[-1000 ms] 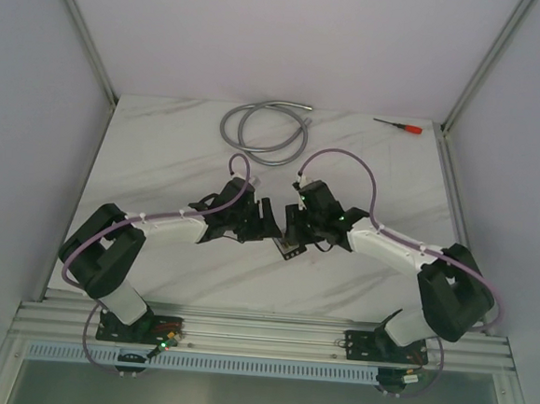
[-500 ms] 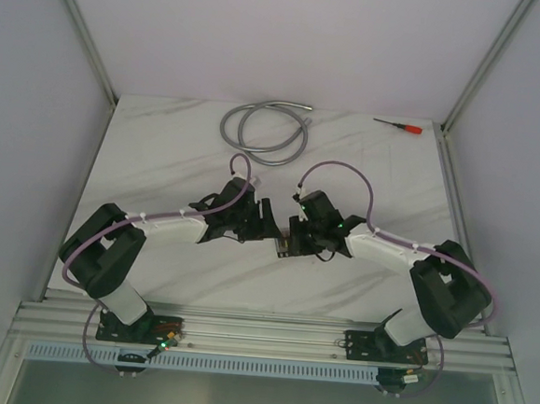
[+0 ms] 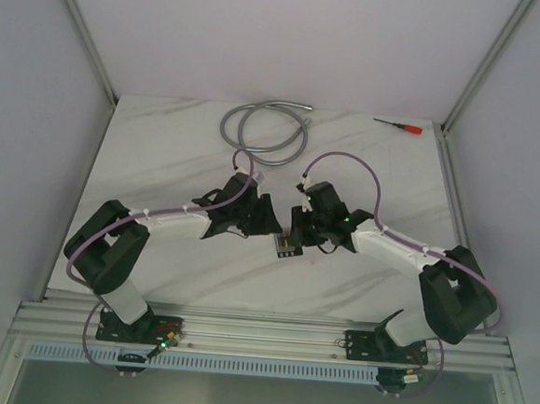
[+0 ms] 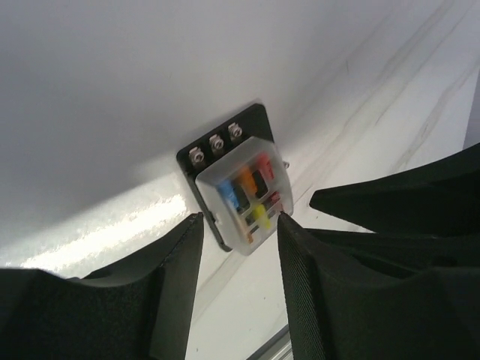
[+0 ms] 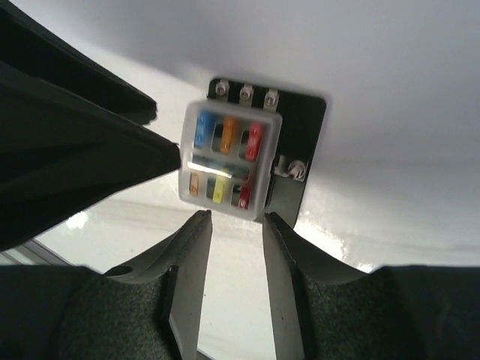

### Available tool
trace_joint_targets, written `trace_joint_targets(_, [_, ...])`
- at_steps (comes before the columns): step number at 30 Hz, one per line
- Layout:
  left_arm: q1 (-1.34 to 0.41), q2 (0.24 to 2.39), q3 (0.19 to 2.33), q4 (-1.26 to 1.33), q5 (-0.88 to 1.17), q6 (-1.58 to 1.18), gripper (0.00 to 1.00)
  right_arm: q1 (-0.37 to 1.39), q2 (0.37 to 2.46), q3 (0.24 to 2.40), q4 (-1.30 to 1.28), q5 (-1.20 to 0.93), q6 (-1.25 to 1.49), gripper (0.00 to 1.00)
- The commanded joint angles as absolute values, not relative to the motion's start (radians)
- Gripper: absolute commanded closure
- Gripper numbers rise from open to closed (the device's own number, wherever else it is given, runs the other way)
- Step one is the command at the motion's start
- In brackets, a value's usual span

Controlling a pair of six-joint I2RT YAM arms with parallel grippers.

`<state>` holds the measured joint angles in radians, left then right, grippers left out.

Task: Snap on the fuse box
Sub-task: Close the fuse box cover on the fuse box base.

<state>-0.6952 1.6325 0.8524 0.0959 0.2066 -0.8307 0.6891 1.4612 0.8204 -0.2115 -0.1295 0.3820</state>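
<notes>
Bench (image 3: 161, 165): white marbled slab between pale walls; both arm bases are bolted along its near edge.
Fuse box (image 3: 288, 246): small black block lying flat near the middle of the bench, a little toward the near side, just in front of the two arms' tips.
Clear cover (image 5: 229, 159): frosted cap sitting on the face of the fuse box. It leaves the black base bare along two sides: a strip where a row of three screw terminals (image 5: 244, 93) shows, and a wider one with another metal terminal.
Coloured fuses (image 4: 241, 180): two rows seen through the cover, with blue, orange, red and yellow among them.
Left end effector (image 3: 268, 224): just to the far left of the fuse box, pointing at it. It is released, with its fingers (image 4: 176, 277) parted. In the left wrist view the near corner of the box sits at the mouth of the gap; whether either tip touches it I cannot tell.
Right end effector (image 3: 297, 232): just beyond the fuse box on its far right side. It is released, its fingers (image 5: 285, 285) a narrow gap apart with nothing between them, and the tips end at the near edge of the cover.
Grey hose (image 3: 265, 127): coiled at the far middle of the bench, well apart from the box.
Screwdriver (image 3: 398, 125): red handle, lying at the far right corner.
</notes>
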Motion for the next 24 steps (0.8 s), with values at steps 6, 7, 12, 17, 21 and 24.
trace_joint_targets(6, [-0.681,1.692,0.907,0.089,0.230,-0.851,0.56,0.610,1.517,0.916,-0.193,-0.235,0.401,0.65])
trace_joint_targets(7, [-0.681,1.695,0.907,0.085,0.231,-0.851,0.57,0.603,1.520,0.919,-0.191,-0.242,0.401,0.65])
trace_joint_targets(12, [-0.681,1.716,0.913,0.075,0.257,-0.848,0.64,0.594,1.558,0.927,-0.190,-0.279,0.391,0.70])
trace_joint_targets(17, [-0.685,1.738,0.911,0.072,0.272,-0.848,0.67,0.594,1.614,0.912,-0.178,-0.324,0.389,0.74])
trace_joint_targets(21, [-0.691,1.774,0.913,0.069,0.295,-0.853,0.74,0.594,1.639,0.902,-0.175,-0.345,0.394,0.78])
trace_joint_targets(24, [-0.695,1.792,0.899,0.064,0.302,-0.862,0.77,0.594,1.642,0.890,-0.181,-0.348,0.399,0.80])
